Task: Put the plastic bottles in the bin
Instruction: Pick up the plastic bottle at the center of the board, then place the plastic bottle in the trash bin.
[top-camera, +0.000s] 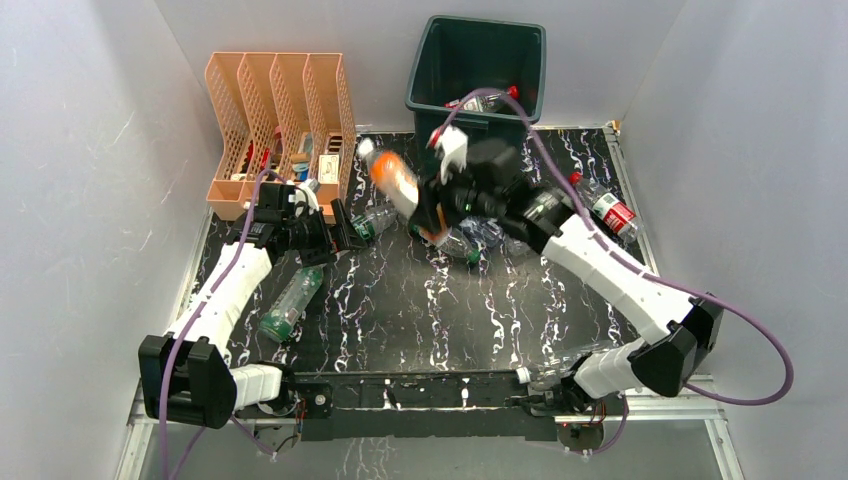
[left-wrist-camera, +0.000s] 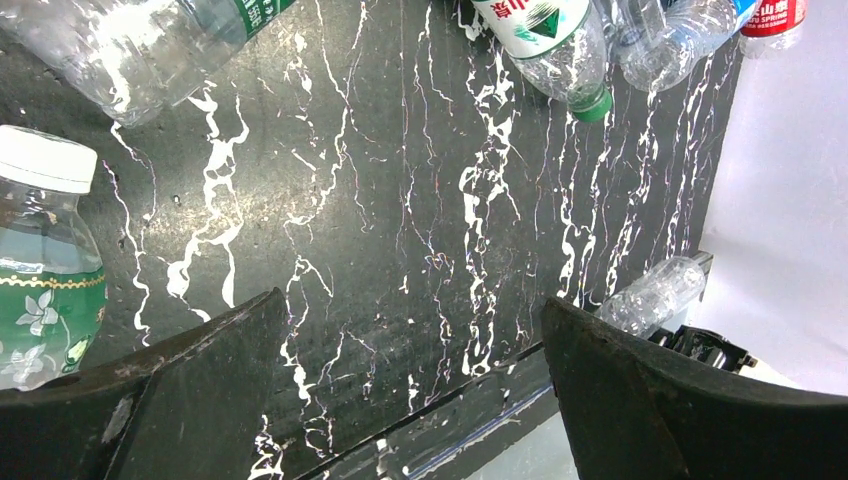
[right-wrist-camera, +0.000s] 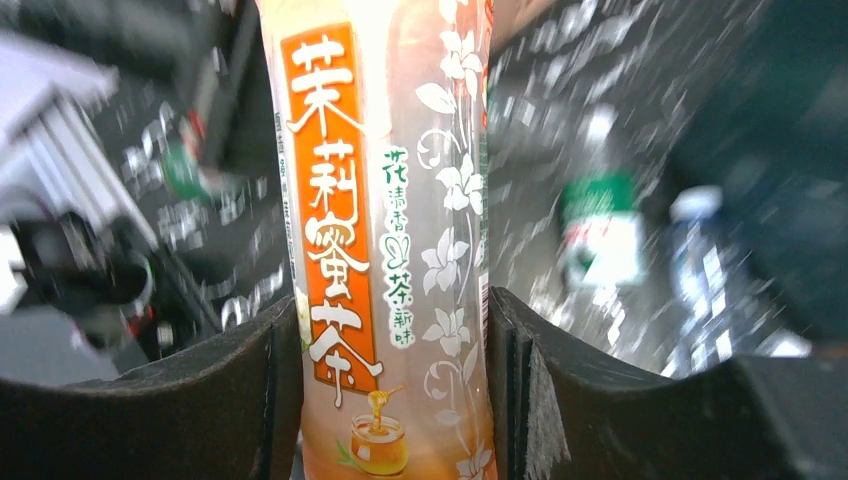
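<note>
My right gripper (top-camera: 428, 208) (right-wrist-camera: 390, 390) is shut on an orange tea bottle (top-camera: 392, 178) (right-wrist-camera: 385, 230), held off the mat with its white cap toward the back left. The dark green bin (top-camera: 424, 75) stands at the back, and a red-capped bottle (top-camera: 482, 99) lies inside it. My left gripper (top-camera: 348, 232) (left-wrist-camera: 412, 300) is open over bare mat, next to a clear bottle (top-camera: 376, 218). In the left wrist view a green-label, white-capped bottle (left-wrist-camera: 42, 270) lies just left of the left finger. More bottles lie around: a green-label one (top-camera: 292, 300), a red-label one (top-camera: 610, 210) and a cluster (top-camera: 472, 240).
A peach slotted file organizer (top-camera: 280, 110) stands at the back left, close behind my left gripper. A clear bottle (top-camera: 560, 365) (left-wrist-camera: 655, 295) lies by the right arm's base at the mat's front edge. White walls close in both sides. The right wrist view is motion-blurred.
</note>
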